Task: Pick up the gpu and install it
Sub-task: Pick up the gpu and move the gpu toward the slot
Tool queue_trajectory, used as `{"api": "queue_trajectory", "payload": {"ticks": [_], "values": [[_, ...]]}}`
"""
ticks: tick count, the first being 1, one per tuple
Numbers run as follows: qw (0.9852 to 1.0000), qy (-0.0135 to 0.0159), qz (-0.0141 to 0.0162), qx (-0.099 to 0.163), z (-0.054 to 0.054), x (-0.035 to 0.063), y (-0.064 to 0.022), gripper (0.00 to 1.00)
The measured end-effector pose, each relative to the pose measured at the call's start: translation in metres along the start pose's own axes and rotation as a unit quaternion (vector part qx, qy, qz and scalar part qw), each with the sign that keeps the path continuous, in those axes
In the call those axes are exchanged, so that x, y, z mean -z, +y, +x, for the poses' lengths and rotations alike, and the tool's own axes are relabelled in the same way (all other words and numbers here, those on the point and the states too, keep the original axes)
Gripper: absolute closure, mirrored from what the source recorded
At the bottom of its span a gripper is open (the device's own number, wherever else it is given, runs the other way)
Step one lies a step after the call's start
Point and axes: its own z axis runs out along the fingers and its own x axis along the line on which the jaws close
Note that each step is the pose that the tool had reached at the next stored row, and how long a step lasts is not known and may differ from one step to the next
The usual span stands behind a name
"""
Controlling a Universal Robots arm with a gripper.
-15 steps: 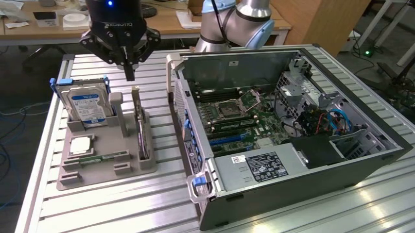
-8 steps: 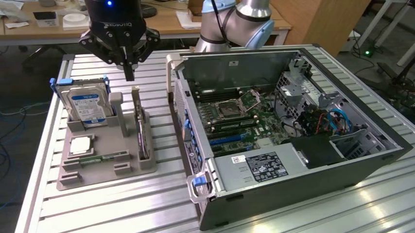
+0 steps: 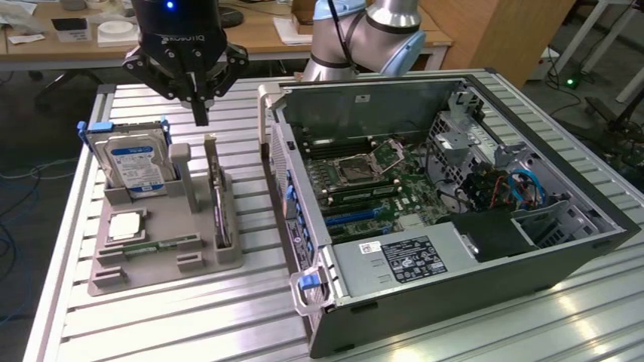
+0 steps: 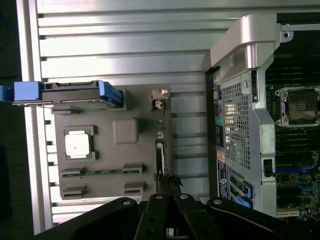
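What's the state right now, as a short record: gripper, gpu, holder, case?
gripper: shut, holding nothing, hanging just above the gpu's top edge
gpu: standing on edge in its slot of the grey holder, not lifted
grey holder: also carries the hard drive, processor and memory stick
computer case: open side up, at the exterior view's right of the holder
install: not done

robotics lab, slatted aluminium bench (image 3: pixel 151 317), open computer case (image 3: pixel 483 294), wooden desks (image 3: pixel 256 34) behind
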Motion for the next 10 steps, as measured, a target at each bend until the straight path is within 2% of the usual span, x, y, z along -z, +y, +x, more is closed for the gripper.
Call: {"api": "queue_trajectory", "payload": {"ticks": [1,2,4,8,10], "values": [[1.0000,0.0000,0.0000,0.000,0.0000,0.0000,0.0000,0.89],[1.0000,0.0000,0.0000,0.000,0.0000,0.0000,0.0000,0.83],[1.0000,0.0000,0.0000,0.000,0.0000,0.0000,0.0000,0.83],[1.0000,0.0000,0.0000,0.000,0.0000,0.0000,0.0000,0.59],[1.0000,0.0000,0.0000,0.000,0.0000,0.0000,0.0000,0.59]]}}
